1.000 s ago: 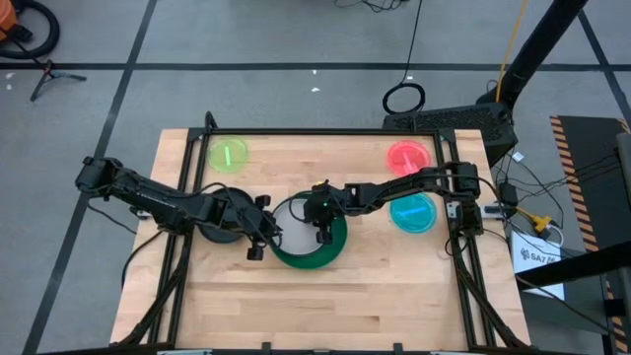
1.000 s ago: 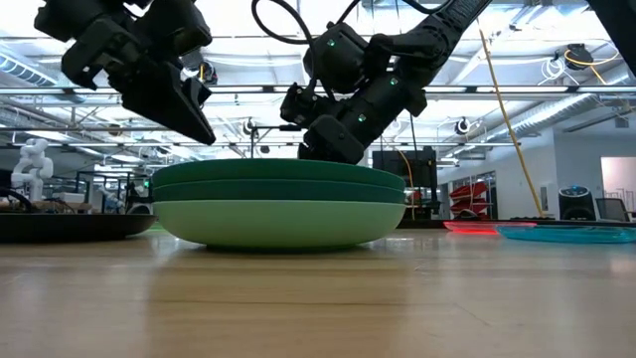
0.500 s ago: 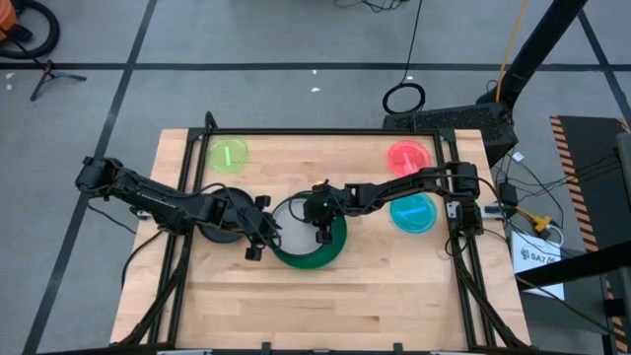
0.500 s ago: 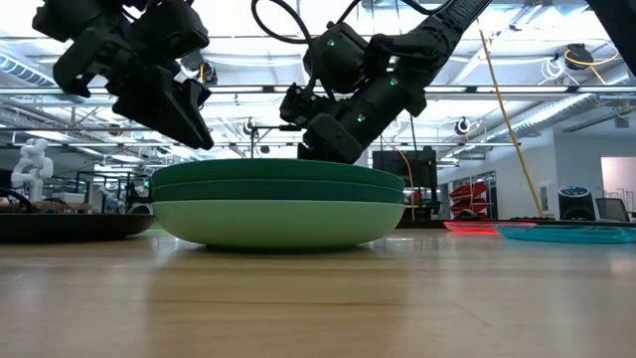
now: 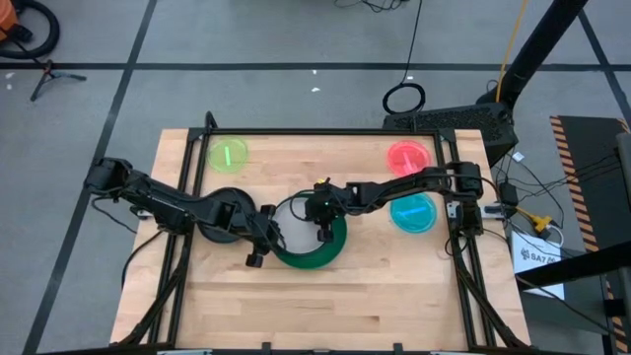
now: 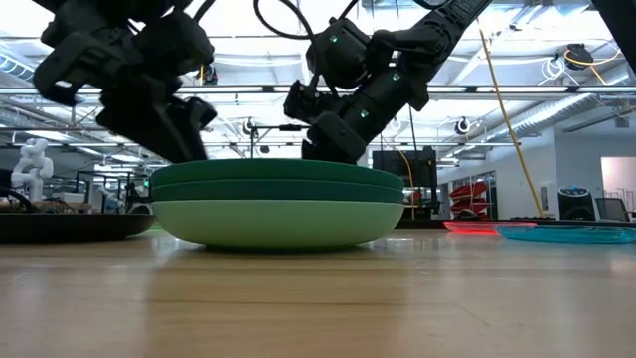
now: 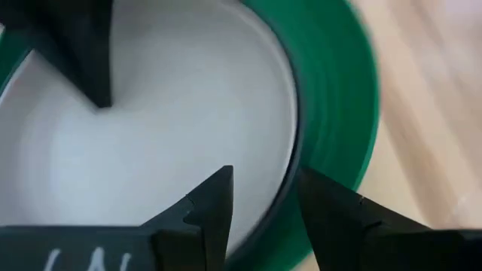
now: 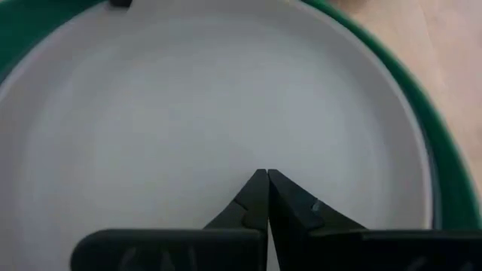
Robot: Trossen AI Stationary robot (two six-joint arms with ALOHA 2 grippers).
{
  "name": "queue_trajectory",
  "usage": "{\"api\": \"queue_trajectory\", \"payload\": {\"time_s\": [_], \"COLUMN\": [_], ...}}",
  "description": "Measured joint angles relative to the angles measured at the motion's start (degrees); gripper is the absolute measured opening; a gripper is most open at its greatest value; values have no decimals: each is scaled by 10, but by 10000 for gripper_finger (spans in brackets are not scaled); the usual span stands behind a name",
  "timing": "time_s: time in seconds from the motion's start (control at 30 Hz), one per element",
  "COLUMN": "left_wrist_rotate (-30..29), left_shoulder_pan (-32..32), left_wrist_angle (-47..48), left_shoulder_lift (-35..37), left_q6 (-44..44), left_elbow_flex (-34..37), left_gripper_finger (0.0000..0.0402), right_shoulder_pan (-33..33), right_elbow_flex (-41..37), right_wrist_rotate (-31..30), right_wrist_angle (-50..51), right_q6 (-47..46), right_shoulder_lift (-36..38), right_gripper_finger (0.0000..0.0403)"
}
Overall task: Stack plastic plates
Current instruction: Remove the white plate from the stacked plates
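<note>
Fingers: left pair straddling the white plate's rim, right pair pressed together over its centre.

The left gripper [image 7: 260, 203] has its fingers spread, one inside and one outside the rim of the white plate [image 7: 151, 128]. A second ago it hung higher beside the stack; it has since dropped to rim level (a grasp or a nudge is likely being set up). The right gripper [image 8: 266, 197] is unchanged: fingers together, holding nothing, just above the white plate's middle. That plate lies flat inside the dark green plates [image 5: 325, 254] stacked mid-desk, over a mint one [image 6: 278, 224]. Being round, it has no long axis; it faces up. The lime plate [image 5: 228, 155], red plate [image 5: 408, 156] and cyan plate [image 5: 413, 213] remain unstacked on the desk [image 5: 375, 296].
</note>
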State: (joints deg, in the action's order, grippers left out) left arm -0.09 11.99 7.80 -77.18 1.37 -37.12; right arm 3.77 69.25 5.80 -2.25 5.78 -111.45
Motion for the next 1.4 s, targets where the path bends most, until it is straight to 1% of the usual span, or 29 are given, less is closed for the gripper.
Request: {"api": "queue_trajectory", "payload": {"time_s": [0.33, 0.5, 0.57, 0.7, 0.8, 0.87, 0.97, 1.03, 1.13, 1.2, 1.4], "left_wrist_rotate": [3, 2, 2, 1, -16, -26, -30, -31, -49, -61, -66], "left_shoulder_pan": [0, 0, 0, 0, 3, 6, 12, 17, 25, 28, 33], "left_wrist_angle": [-24, -20, -19, -9, 3, 9, 6, -4, -26, -42, -45], "left_shoulder_lift": [-12, -13, -13, -13, -13, -13, -13, -13, -13, -12, -11], "left_q6": [-4, 2, 7, 7, 9, 5, 0, 0, 11, 19, 42], "left_elbow_flex": [0, 0, 0, 0, 0, 0, 0, 0, 0, 0, -25], "left_gripper_finger": [154, 149, 132, 78, 28, 9, 6, 4, 3, 3, 3], "right_shoulder_pan": [-1, -4, -10, -33, -57, -73, -101, -121, -143, -154, -194], "right_elbow_flex": [0, 1, 1, -1, -23, -42, -73, -91, -110, -116, -119], "right_wrist_rotate": [2, 1, -1, -5, -27, -32, -55, -80, -116, -119, -122], "right_wrist_angle": [35, 76, 100, 135, 139, 137, 134, 132, 133, 134, 135], "right_q6": [-2, 2, 9, 9, 2, -15, -45, -57, -78, -96, -164], "right_shoulder_lift": [35, 64, 78, 113, 145, 169, 205, 225, 246, 251, 251], "right_gripper_finger": [0, 0, 0, 0, 0, 0, 0, 0, 0, 0, 0]}}
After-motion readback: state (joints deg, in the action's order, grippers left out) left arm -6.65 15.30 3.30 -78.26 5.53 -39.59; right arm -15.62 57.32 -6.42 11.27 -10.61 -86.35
